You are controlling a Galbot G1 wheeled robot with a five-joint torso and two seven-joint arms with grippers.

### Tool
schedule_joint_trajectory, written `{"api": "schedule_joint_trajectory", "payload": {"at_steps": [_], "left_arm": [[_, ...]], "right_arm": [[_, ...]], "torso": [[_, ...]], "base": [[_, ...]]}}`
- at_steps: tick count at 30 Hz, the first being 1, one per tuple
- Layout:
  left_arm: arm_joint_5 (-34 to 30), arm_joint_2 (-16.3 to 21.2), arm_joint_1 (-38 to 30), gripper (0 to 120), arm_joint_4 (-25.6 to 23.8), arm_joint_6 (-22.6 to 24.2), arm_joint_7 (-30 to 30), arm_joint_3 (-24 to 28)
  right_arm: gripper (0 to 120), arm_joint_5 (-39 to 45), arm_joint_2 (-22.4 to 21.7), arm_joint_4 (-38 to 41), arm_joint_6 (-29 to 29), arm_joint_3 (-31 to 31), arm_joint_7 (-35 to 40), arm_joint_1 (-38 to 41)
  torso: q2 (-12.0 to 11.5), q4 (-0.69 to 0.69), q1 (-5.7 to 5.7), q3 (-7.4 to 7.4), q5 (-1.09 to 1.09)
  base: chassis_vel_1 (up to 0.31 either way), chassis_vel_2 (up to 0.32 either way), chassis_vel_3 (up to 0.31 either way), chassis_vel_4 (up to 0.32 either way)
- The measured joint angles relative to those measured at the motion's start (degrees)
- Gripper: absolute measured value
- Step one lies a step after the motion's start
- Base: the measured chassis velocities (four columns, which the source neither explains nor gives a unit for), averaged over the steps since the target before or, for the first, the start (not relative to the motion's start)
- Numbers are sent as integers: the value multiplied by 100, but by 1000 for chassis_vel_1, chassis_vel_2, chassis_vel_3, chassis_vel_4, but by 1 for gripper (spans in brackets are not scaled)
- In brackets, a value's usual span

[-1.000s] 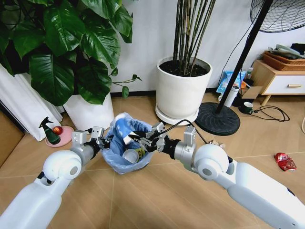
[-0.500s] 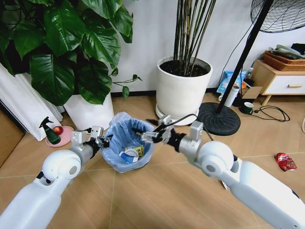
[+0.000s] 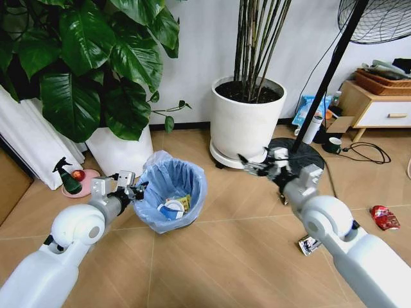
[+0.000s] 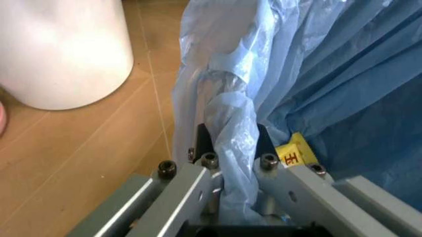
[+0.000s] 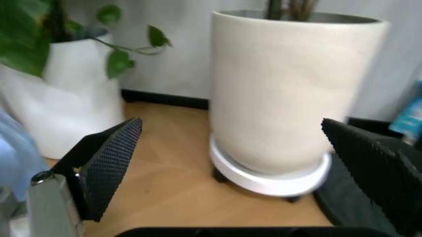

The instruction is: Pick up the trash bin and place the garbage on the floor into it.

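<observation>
- The trash bin (image 3: 170, 192) shows none of its black body in the head view; the light-blue bag wraps it all round.
- In the left wrist view the left pincer (image 4: 228, 163) has its fingertips buried in folds of the bag, and the bin's rim under them is covered.
- The garbage (image 3: 173, 206) inside the bin is partly sunk under the bag's wall; single pieces can still be told apart.
- A silver wrapper (image 3: 309, 244) on the floor (image 3: 225, 256) is half hidden behind the right arm.
- The right pincer (image 5: 231, 163) has its far pad cut by the right wrist view's edge.
</observation>
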Motion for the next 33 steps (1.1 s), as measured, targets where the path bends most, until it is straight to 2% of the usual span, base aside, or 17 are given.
{"api": "schedule_joint_trajectory", "payload": {"at_steps": [8,11,12,16,23,33], "left_arm": [[41,-18,28,0,-33,0,-25,-28],[43,-19,40,0,-62,0,-23,-35],[43,-19,40,0,-62,0,-23,-35],[120,-61,63,0,-78,0,-7,-24],[273,-106,110,0,-81,0,68,-23],[325,-129,219,0,-208,0,93,-30]], "right_arm": [[100,-655,579,42,146,631,15,-970],[100,-1073,1197,133,317,1274,-35,-1627],[100,-1073,1197,133,317,1274,-35,-1627],[100,-1449,1860,271,603,1943,-316,-2272],[100,-1418,2056,419,705,2158,-504,-2544],[100,-1341,1913,337,464,1922,-428,-2163]], "torso": [[0,1,0,0,1],[0,-1,0,0,0],[0,-1,0,0,0],[0,-2,0,0,-1],[0,-2,0,0,-1],[0,1,0,1,-1]], "base": [[0,0,0,0],[0,0,0,0],[0,0,0,0],[0,0,0,0],[0,0,0,0],[0,0,0,0]]}}
